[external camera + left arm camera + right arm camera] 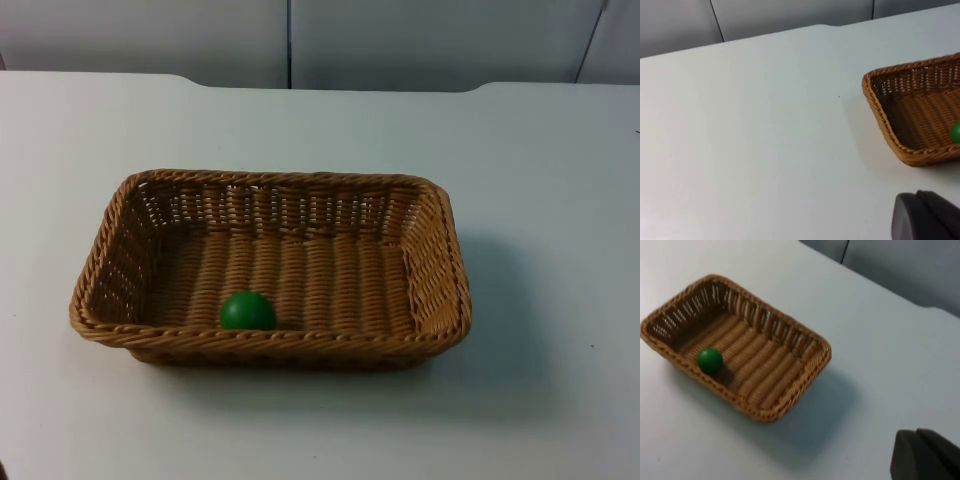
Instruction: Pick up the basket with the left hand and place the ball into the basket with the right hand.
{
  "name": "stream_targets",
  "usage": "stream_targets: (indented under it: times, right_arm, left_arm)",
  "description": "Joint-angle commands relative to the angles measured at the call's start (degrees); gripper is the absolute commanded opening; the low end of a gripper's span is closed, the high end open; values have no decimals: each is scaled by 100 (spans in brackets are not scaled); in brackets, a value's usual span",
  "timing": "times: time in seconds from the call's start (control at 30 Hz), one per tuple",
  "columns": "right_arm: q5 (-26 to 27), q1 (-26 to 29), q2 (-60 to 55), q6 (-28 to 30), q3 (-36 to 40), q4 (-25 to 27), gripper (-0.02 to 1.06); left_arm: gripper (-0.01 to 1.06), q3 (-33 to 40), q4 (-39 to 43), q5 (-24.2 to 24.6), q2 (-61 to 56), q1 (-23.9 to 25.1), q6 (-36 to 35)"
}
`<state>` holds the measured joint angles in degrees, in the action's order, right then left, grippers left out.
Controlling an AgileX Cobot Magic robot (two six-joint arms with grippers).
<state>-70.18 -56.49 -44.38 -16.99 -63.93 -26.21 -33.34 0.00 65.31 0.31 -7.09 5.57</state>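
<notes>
The basket [440,262] is lying well apart from both grippers, and neither of them is touching it. The left gripper [926,216] is showing as a black fingertip hanging over bare white table [755,130], with the woven basket off to one side of it and across a stretch of open table top; whether its fingers are wide or narrow I cannot tell. The right gripper [926,454] is likewise showing as a black fingertip over the table, with the whole basket lying farther out from it and casting a soft shadow on the table on the gripper's side; its fingers' spread I cannot tell either. From the top view the rectangular wicker basket is sitting flat on the table near the middle, its long sides running across the picture. The green ball [247,311] is resting inside the basket on the woven floor, close against the near long wall and towards the left end. Behind the table the grey partition wall [400,40] is standing.
</notes>
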Motion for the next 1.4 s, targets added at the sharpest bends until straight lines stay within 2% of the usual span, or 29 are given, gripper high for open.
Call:
stream_targets:
  times: [0.0, 0.1, 0.17, 0.2, 0.33, 0.47, 0.63, 0.87, 1.0, 1.1, 1.17, 1.23, 1.3, 1.37]
  right_arm:
    - [123, -25, 510, -131, 505, -31, 0]
    - [152, -25, 1181, 212, 983, 420, 0]
    - [152, -25, 1646, 741, 1124, 1101, 0]
    - [152, -25, 1646, 741, 1124, 1101, 0]
    - [166, -25, 2466, 1776, 1127, 2354, 0]
    - [176, -25, 2940, 2043, 1127, 2701, 0]
    - [295, -25, 3369, 2043, 1127, 2701, 0]
    - [503, -14, 3365, 1952, 1359, 2621, 0]
    - [999, -14, 3365, 1893, 2222, 2621, 0]
    - [1098, -14, 3365, 1813, 2451, 2621, 0]
    - [1111, -2, 3365, 1699, 2483, 2518, 0]
    - [947, 108, 3361, 1182, 2507, 1989, 0]
    - [800, 299, 3338, 1074, 2507, 1627, 0]
    - [734, 444, 3291, 1074, 2507, 1553, 0]
  left_arm:
    - [0, 20, 31, 117, -31, 11, -4]
    - [0, 20, 31, 117, -31, 11, -4]
    - [0, 20, 31, 117, -31, 11, -4]
    - [0, 20, 31, 117, -31, 11, -4]
    - [0, 20, 31, 140, -31, 11, -4]
    - [0, 20, 31, 140, -31, 11, -4]
    - [0, 20, 31, 140, -31, 11, -4]
    - [0, 20, 41, 137, -31, 11, -4]
    - [0, 20, 38, 107, -31, 11, -4]
    - [0, 20, 38, 107, -31, 11, -4]
    - [0, 20, 38, 107, -31, 11, -4]
    - [0, 20, 38, 107, -31, 11, -4]
    - [0, 20, 38, 101, -31, 11, -4]
    - [0, 20, 38, 101, -31, 11, -4]
